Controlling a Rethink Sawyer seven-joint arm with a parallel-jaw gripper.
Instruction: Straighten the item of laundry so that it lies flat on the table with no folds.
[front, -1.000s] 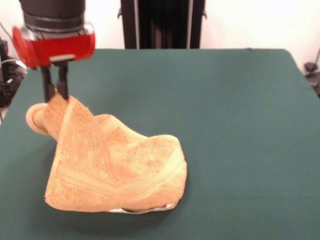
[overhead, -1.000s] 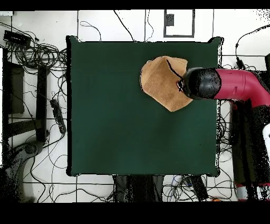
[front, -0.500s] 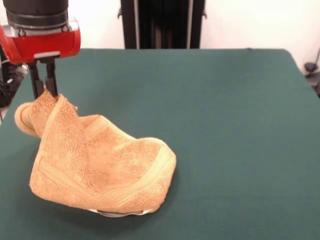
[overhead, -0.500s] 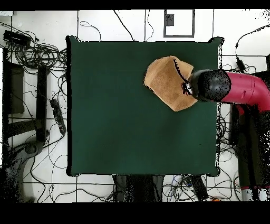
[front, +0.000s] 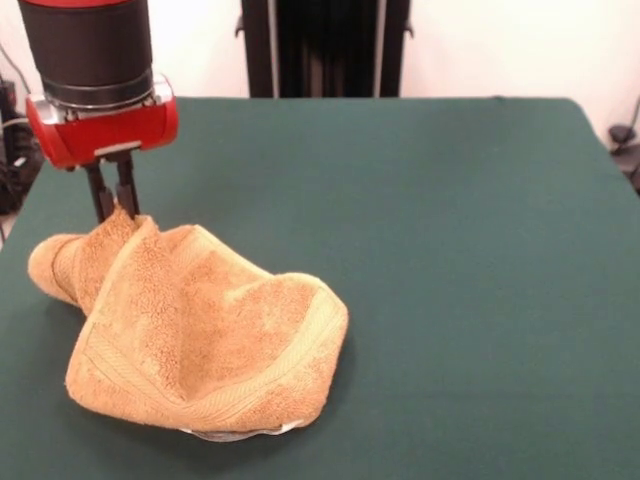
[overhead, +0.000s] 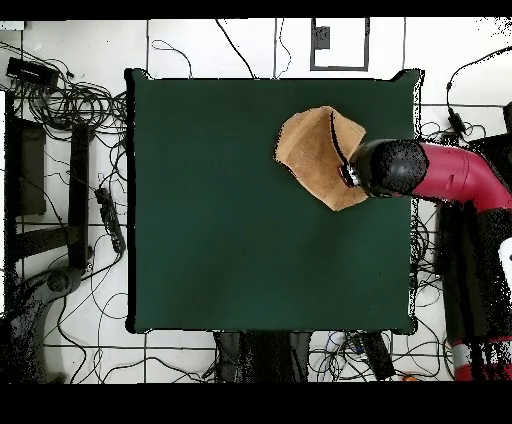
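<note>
**Gripper pinches the towel's raised edge; cloth still bunched**

Nearest the front camera, the orange-tan terry towel (front: 200, 340) sits in a rumpled heap on the dark green table (front: 470, 260), toward the left side of that view. Its woven border band curves along the low front edge, and a sliver of white, probably the sewn label, peeks out from underneath at the bottom. The cloth is folded over itself, with a rounded bulge on the right and a rolled lobe sticking out to the left near the table's edge.

Farther back, the towel rises to a peak where the gripper (front: 113, 207) meets it. The two dark fingers (front: 127, 190) stand close together with the towel's upper edge caught between them, so the hand is closed on the cloth. Above them sits the red wrist housing and the black cylinder of the arm (front: 95, 50).

From overhead, the towel (overhead: 312, 150) lies in the table's upper right part, close to the right edge, and the arm (overhead: 450, 175) reaches in from the right, its black end covering the towel's right side. Cables (overhead: 60, 110) sprawl over the floor beside the table (overhead: 230, 220).
</note>
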